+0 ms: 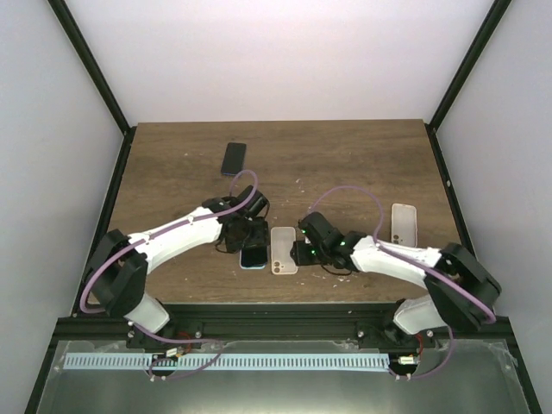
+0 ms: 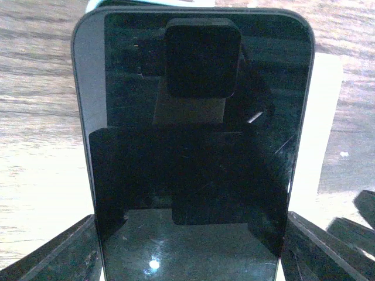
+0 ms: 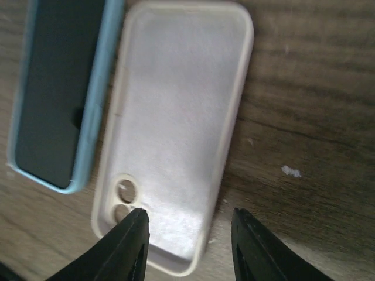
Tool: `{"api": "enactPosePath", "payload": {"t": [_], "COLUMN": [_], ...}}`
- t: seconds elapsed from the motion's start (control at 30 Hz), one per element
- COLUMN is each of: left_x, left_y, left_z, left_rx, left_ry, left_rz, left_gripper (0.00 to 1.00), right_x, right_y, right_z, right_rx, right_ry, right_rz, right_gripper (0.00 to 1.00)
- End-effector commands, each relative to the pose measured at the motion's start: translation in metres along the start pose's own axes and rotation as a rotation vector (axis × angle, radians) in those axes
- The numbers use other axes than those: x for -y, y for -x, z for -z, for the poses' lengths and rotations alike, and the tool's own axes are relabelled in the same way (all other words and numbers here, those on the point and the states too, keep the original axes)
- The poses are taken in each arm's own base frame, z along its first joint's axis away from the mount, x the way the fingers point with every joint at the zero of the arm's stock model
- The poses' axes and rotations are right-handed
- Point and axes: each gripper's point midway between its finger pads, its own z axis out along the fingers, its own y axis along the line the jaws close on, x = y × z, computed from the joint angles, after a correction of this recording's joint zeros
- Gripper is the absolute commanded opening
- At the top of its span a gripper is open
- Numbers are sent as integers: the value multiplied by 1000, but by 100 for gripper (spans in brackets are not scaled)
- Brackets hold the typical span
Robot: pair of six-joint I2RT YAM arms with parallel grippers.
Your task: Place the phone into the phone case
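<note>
Brown wood bench [image 1: 345, 164], boxed in by plain white walls. The phone [image 2: 193, 175], dark screen up with a dark rim, is clamped across its width by the left gripper [image 2: 190, 222], fingers set wide against both long edges. The case [image 3: 176, 117], pale and empty with its inside up, is laid flat just beside the phone, on the right-arm side, roughly parallel. The right gripper [image 3: 190, 213] is held partly open over the case's camera-hole end, nothing pinched. A second dark phone [image 1: 234, 159] can be seen well apart at the far side.

place: lab cell | cues: white walls [image 1: 285, 60], black frame [image 1: 90, 65], wooden table [image 1: 345, 155]
</note>
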Motion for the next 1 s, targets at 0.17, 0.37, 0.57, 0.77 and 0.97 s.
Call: {"api": "enactPosePath", "payload": {"t": [0.17, 0.37, 0.57, 0.77, 0.97], "left_x": [63, 91, 96, 100, 92], "left_y": [-5, -9, -9, -10, -13], "left_z": [-3, -15, -31, -43, -55], "left_rx": [-10, -27, -43, -56, -71], "left_ry": [-109, -123, -91, -96, -54], "left_rz": [-25, -43, -53, -55, -56], "left_gripper": [64, 64, 64, 64, 64], "right_x": [29, 41, 47, 50, 52], "right_y": [28, 32, 27, 26, 25], "right_z": [41, 50, 49, 50, 53], "right_rx": [156, 198, 195, 203, 214], "right_ry": [7, -11, -21, -29, -30], "right_rz": [-80, -101, -110, -113, -115], "right_gripper": [53, 77, 100, 100, 100]}}
